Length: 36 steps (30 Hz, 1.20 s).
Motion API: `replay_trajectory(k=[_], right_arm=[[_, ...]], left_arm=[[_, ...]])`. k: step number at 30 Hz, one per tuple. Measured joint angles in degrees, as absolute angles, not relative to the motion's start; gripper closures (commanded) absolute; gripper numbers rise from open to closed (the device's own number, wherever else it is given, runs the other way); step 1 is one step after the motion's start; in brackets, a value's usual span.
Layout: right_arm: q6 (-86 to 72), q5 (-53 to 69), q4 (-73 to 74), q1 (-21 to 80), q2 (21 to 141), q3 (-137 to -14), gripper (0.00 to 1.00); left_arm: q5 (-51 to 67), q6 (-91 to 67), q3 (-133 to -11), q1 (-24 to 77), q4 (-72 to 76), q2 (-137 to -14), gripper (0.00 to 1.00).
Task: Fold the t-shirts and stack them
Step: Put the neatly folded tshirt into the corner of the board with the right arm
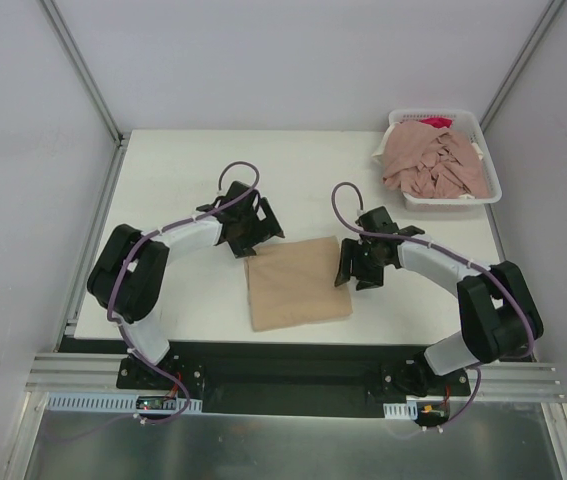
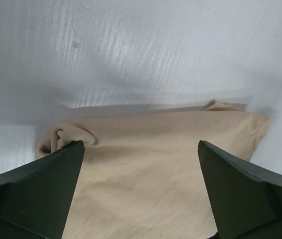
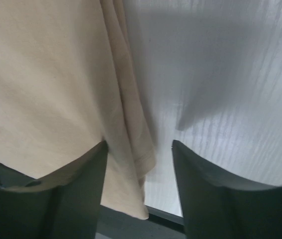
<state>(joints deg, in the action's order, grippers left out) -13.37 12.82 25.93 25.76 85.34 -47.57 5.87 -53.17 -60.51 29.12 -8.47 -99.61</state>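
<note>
Centre: tan shirt [image 1: 296,283], folded to a rough rectangle, flat on table [image 1: 183,180].
Left: left gripper [image 1: 250,238] over tan shirt's far left corner, fingers wide apart, holding nothing.
Right: right gripper [image 1: 351,265] at tan shirt's right edge, fingers apart, hem lying between them, not pinched.
Heap: pink shirts [image 1: 433,165] crumpled in basket [image 1: 453,200], well beyond tan shirt's far right corner.

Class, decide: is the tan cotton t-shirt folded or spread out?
Folded: the tan cotton t-shirt lies as a compact rectangle, no sleeves showing.
</note>
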Motion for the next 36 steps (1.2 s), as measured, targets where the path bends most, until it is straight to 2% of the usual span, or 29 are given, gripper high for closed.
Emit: replay_trajectory(k=[1, 2, 4, 9, 11, 12, 20, 28, 36], right_arm=[[-13.5, 13.0, 25.8, 25.8, 85.6, -47.6, 0.55], [-14.3, 13.3, 25.6, 25.8, 85.8, -47.5, 0.67], [-14.9, 13.8, 25.1, 25.8, 86.0, -47.4, 0.76], [-15.9, 14.3, 23.7, 25.9, 86.5, -46.2, 0.86], [-16.3, 14.2, 23.4, 25.9, 87.2, -46.0, 0.98], [-16.5, 14.1, 23.2, 25.9, 87.5, -46.0, 0.99], [-15.9, 6.2, 29.6, 23.5, 87.6, -48.7, 0.99], [-5.8, -14.2, 41.7, 11.6, 87.6, -55.2, 0.99], [2.7, -23.8, 44.0, -1.9, 90.7, -59.5, 0.99]], left_arm=[[5.9, -53.0, -60.4, 29.1, -8.6, -99.2, 0.01], [5.9, -52.9, -60.4, 29.1, -8.8, -98.7, 0.01], [5.9, -52.4, -60.4, 29.1, -9.3, -97.2, 0.01], [7.2, -50.3, -60.4, 29.2, -9.7, -90.9, 0.01], [7.7, -49.3, -60.6, 29.3, -9.6, -87.8, 0.01], [8.0, -48.8, -60.6, 29.3, -9.6, -86.1, 0.01], [5.9, -44.9, -59.5, 29.3, -9.1, -74.1, 0.01], [1.3, -40.8, -56.9, 29.2, -9.4, -69.5, 0.01], [1.2, -38.4, -56.9, 26.5, -9.5, -69.5, 0.01]])
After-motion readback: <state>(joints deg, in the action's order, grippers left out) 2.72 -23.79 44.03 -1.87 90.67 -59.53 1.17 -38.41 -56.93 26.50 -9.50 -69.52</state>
